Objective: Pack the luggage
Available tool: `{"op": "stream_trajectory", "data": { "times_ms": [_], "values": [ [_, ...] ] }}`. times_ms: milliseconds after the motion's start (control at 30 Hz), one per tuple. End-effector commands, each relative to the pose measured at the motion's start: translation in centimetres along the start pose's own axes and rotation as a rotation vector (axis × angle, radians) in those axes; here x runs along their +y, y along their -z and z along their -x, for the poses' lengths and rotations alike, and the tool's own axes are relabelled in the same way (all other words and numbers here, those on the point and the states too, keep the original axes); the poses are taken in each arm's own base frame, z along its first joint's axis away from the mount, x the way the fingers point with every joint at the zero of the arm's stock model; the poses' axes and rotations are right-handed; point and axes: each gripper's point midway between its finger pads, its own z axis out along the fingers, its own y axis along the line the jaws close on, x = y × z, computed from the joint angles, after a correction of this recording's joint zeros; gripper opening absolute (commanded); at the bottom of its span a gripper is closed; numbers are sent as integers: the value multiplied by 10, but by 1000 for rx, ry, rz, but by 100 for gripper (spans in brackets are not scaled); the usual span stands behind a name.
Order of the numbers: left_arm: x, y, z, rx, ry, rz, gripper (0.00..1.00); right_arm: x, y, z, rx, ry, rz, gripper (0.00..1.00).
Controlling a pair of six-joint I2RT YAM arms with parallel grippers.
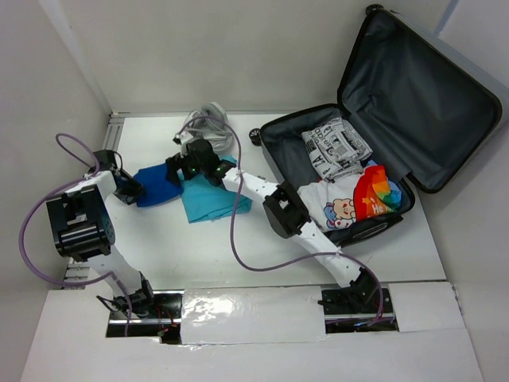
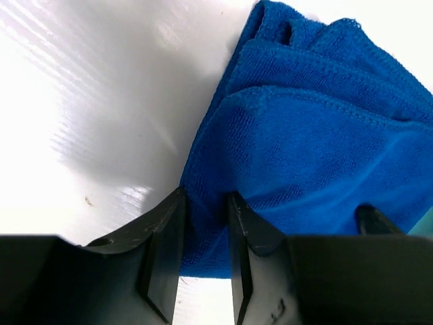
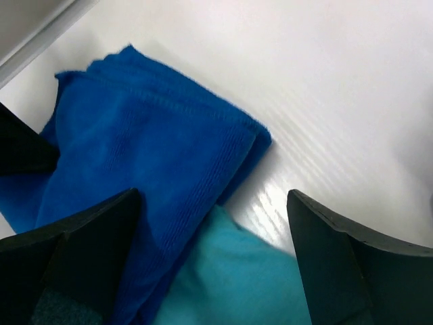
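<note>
The large silver-grey hard-shell suitcase (image 1: 421, 95) with dark grey fabric lining lies open at the right side of the white table (image 1: 199, 247), its lid leaning back against the wall. Its lower half holds a black-and-white printed cloth (image 1: 336, 147), a white shirt with a cartoon print (image 1: 330, 205) and a red rainbow-striped garment (image 1: 375, 195).

Left of it, on the table, a folded royal-blue terry towel (image 1: 157, 185) lies touching a folded teal cloth (image 1: 211, 200). The left gripper (image 2: 204, 203) is clamped on the blue towel's outer edge, with fabric pinched between its black fingers (image 2: 166, 237). The right gripper (image 3: 213, 196) hovers over the place where the towel and the teal cloth meet, its jaws spread wide and holding nothing. A pair of grey-white shoes (image 1: 208, 119) sits near the back wall.
</note>
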Motion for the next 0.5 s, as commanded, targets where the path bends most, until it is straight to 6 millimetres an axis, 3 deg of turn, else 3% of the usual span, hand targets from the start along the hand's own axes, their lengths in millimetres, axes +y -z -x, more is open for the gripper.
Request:
{"op": "stream_trajectory", "data": {
  "times_ms": [0,33,100,133,167,467],
  "values": [
    [10,-11,-2,20,-22,50,41,13,-3,45,-156,21,78,96],
    [10,-11,-2,20,-22,50,41,15,-3,47,-165,25,91,96],
    [15,-13,-2,25,-13,58,41,13,-9,28,-141,21,108,96],
    [15,-13,-2,25,-22,58,41,14,-9,33,-151,24,110,96],
    [15,-13,-2,26,-22,58,41,10,-12,24,-140,9,99,95],
    [12,-16,-4,37,-31,40,41,38,-16,-5,-66,8,180,83]
  ]
}}
